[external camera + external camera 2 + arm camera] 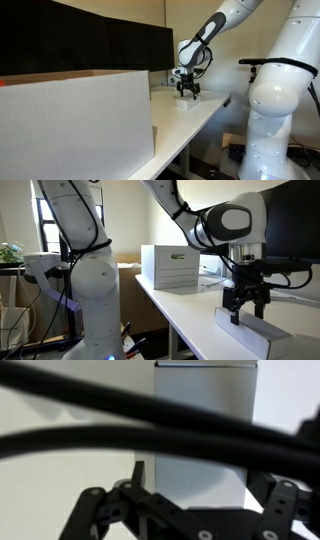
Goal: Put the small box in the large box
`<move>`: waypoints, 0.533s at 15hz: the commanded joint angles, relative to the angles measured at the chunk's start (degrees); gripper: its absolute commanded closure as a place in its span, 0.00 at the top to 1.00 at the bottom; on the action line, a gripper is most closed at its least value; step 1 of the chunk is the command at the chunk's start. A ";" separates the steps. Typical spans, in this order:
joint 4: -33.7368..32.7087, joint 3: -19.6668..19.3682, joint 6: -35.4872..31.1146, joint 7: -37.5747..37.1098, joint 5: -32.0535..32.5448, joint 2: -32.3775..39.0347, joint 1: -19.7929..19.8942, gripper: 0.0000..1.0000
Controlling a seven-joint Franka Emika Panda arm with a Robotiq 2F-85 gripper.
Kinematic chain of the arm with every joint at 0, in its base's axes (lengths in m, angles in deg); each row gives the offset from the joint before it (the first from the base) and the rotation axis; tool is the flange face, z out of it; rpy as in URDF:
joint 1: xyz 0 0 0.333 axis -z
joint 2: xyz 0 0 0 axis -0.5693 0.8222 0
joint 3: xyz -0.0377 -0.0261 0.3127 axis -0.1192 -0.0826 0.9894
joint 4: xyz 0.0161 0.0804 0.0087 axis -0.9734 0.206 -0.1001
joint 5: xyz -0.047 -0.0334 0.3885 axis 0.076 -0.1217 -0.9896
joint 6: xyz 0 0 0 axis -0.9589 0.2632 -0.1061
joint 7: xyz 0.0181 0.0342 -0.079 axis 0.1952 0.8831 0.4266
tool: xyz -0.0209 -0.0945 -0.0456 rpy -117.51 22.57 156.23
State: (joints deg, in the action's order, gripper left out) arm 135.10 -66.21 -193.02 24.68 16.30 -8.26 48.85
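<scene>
The small box (262,337) lies flat on the white table (185,308), well apart from the large box (170,268), which stands farther along the same table. The gripper (247,313) hangs just above one end of the small box, fingers spread and holding nothing. In the wrist view the small box (205,430) lies between them.

On table (188,306): small box (262,338) just under end effector (246,310); large box (170,268) well apart, farther along.
</scene>
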 commanded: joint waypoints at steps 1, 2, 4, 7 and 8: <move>-0.18 0.06 -1.48 2.06 -1.93 0.74 0.22 1.00; -0.20 0.06 -1.48 2.00 -2.00 0.95 0.20 1.00; -0.19 0.16 -1.44 1.80 -2.06 1.43 0.18 1.00; -0.43 0.38 -1.20 1.60 -2.28 2.15 0.04 1.00; -0.51 0.41 -1.05 1.61 -2.51 2.46 -0.02 1.00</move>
State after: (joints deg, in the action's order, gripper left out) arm 135.09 -66.20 -193.02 24.68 15.87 -7.30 48.75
